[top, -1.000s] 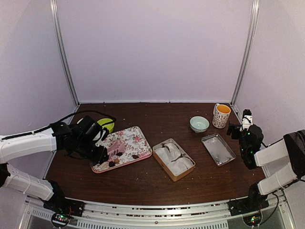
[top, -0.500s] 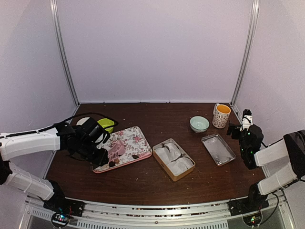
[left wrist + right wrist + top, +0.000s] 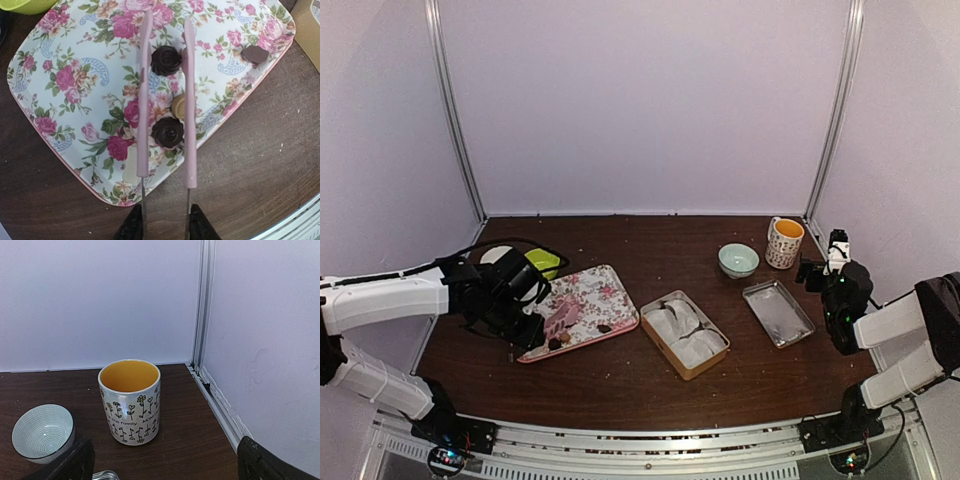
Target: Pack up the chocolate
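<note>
Several pieces of chocolate lie on a floral tray (image 3: 65,100): a dark rose-shaped one (image 3: 166,60), a tan one (image 3: 178,106), another dark rose (image 3: 167,132) and a dark lump (image 3: 255,54) near the tray's right rim. My left gripper (image 3: 165,227) is shut on the pink tongs (image 3: 144,95), whose two arms straddle the three middle pieces without pinching them. From above, the left gripper (image 3: 525,320) sits at the tray's (image 3: 590,290) near-left corner. My right gripper (image 3: 165,471) is open and holds nothing, far to the right.
A cardboard box lined with white paper (image 3: 683,333) stands right of the tray. Further right lie a metal tray (image 3: 777,313), a pale bowl (image 3: 738,260) and a flowered mug (image 3: 130,401). A green bowl (image 3: 542,262) sits behind the floral tray.
My left gripper has shifted slightly along the tray's near-left edge with the tongs, and the tongs' arms have drawn a little closer together. The right arm has not moved.
</note>
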`<state>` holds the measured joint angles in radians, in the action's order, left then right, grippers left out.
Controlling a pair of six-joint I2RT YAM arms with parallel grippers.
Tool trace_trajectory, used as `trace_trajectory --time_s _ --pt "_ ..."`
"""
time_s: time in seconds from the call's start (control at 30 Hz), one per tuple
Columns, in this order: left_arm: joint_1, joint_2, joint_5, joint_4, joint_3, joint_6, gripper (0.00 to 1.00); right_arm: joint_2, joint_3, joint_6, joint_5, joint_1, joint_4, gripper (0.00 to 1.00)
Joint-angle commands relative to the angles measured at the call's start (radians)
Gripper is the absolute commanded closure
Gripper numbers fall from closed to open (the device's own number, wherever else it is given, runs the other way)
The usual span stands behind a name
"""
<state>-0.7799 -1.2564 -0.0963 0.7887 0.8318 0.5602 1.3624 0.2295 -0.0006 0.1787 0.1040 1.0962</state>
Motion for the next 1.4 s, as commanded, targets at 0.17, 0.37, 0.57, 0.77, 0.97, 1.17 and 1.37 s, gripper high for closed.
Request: trace_trajectory --time_s 0.17,0.37,0.57,0.77,0.97,1.17,1.37 --pt "-0.005 0.059 -0.006 0.014 0.062 0.023 0.72 -0.004 0.014 0.002 -0.004 -0.007 0.003 0.0" --pt "-0.005 0.061 0.001 0.015 0.064 0.021 0.7 -0.004 0.013 0.002 -0.004 -0.008 0.004 0.0" --pt "-0.005 0.05 -0.001 0.073 0.081 0.036 0.66 -0.004 0.014 0.002 -0.003 -0.007 0.004 0.0" --pt "-0.005 0.054 0.01 0.076 0.073 0.038 0.65 -0.003 0.014 0.002 -0.004 -0.007 0.004 0.0" --pt "-0.005 0.021 -0.008 0.074 0.072 0.039 0.64 -0.004 0.013 0.002 -0.004 -0.007 0.004 0.0" --pt "-0.006 -0.009 -0.008 0.075 0.088 0.031 0.67 -0.003 0.014 0.002 -0.004 -0.007 0.004 0.0" --pt "-0.005 0.011 0.001 0.077 0.084 0.029 0.73 -0.003 0.014 0.002 -0.004 -0.006 0.004 0.0"
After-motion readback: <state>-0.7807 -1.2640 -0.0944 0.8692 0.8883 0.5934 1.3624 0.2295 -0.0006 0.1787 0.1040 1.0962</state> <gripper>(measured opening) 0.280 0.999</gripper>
